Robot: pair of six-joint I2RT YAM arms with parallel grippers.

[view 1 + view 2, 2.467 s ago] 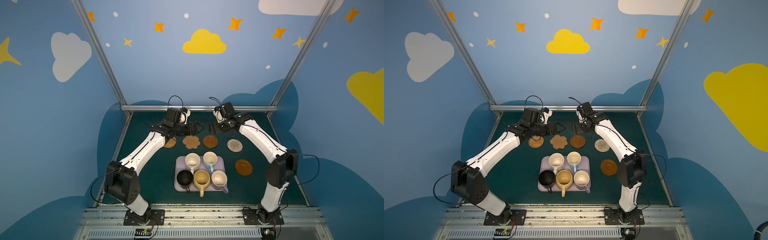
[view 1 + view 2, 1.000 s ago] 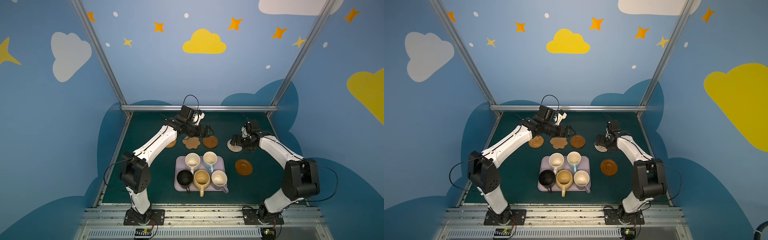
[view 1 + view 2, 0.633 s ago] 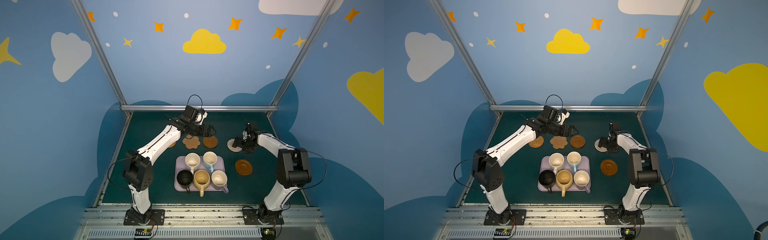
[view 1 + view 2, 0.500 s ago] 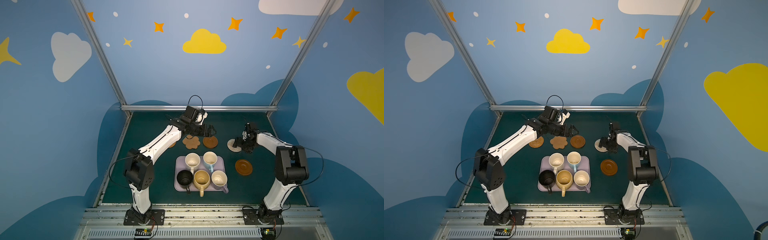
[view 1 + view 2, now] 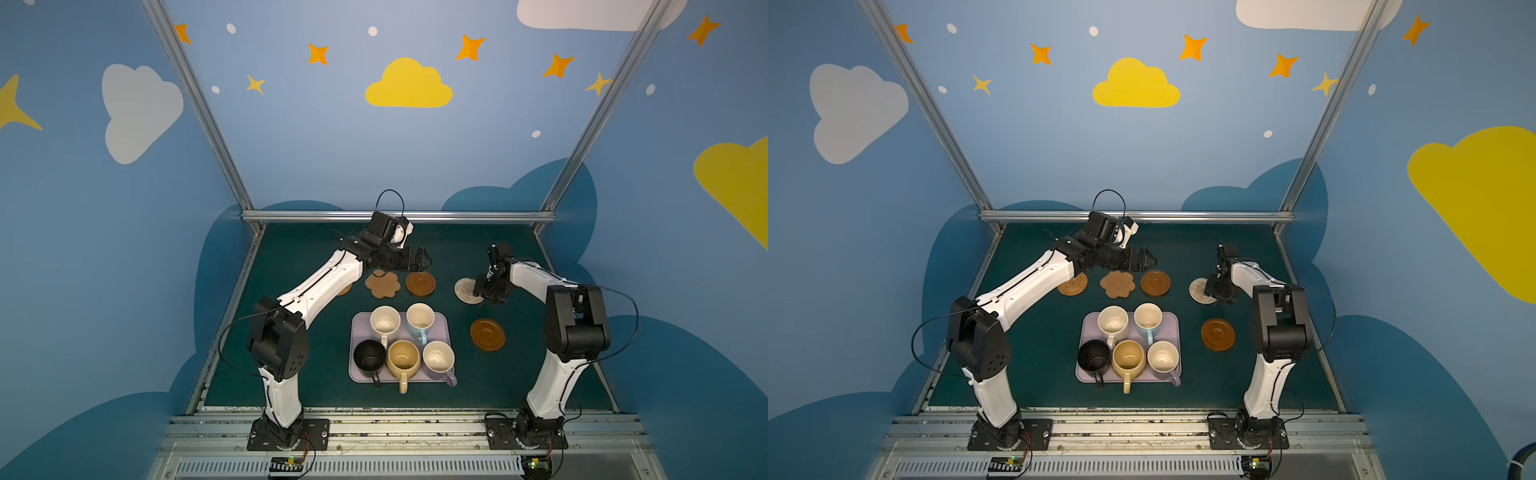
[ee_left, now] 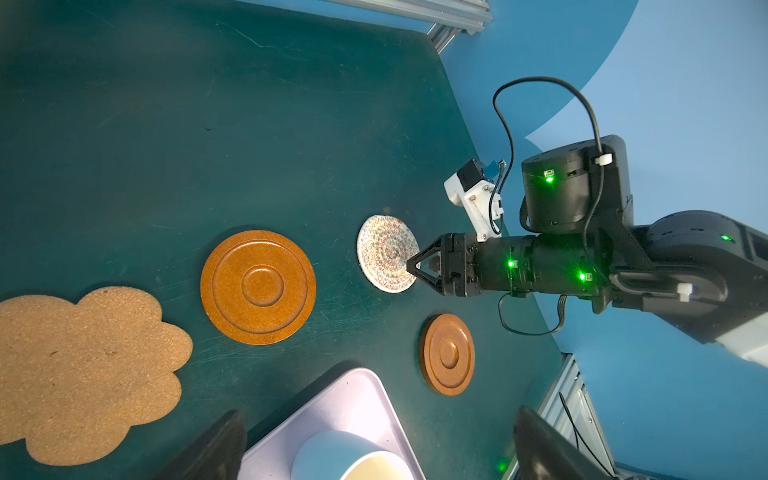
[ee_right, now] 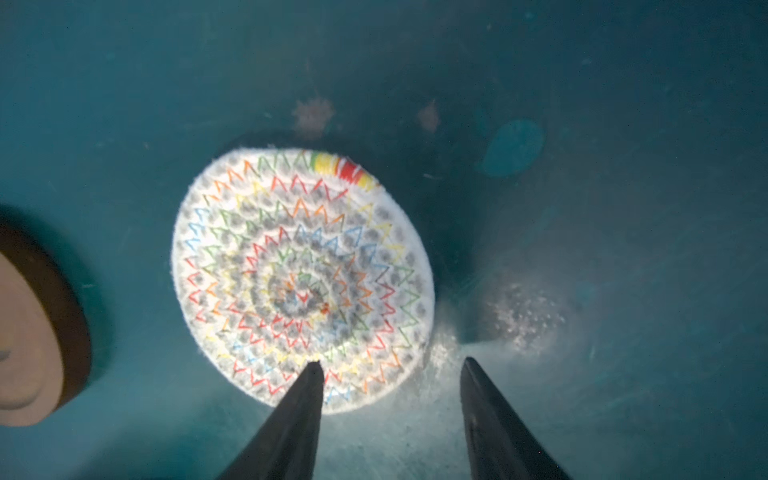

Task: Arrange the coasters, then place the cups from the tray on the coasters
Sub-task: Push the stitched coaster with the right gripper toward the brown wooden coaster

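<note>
Five cups stand on the lilac tray (image 5: 360, 325): cream (image 5: 385, 322), light blue (image 5: 419, 318), black (image 5: 369, 357), mustard (image 5: 402, 357) and lilac (image 5: 438, 357). Behind it lie a tan woven coaster (image 5: 1073, 284), a flower coaster (image 5: 382, 284) and a brown disc (image 5: 420, 284). My right gripper (image 7: 391, 362) is low over the near rim of the pale woven coaster (image 7: 299, 266), jaws apart, one finger over the rim and one on the mat. My left gripper (image 5: 422, 259) hovers wide open above the brown disc, holding nothing. A second brown disc (image 5: 487, 334) lies right of the tray.
The dark green mat (image 5: 457, 249) is bounded by an aluminium rail (image 5: 399, 216) at the back and blue walls at the sides. The right arm's elbow (image 5: 575, 320) stands close to the right of the second brown disc.
The right gripper's jaws have narrowed a good deal around the pale coaster's rim, and its forearm has swung in. The left gripper has drifted a little to the right, still wide open.
</note>
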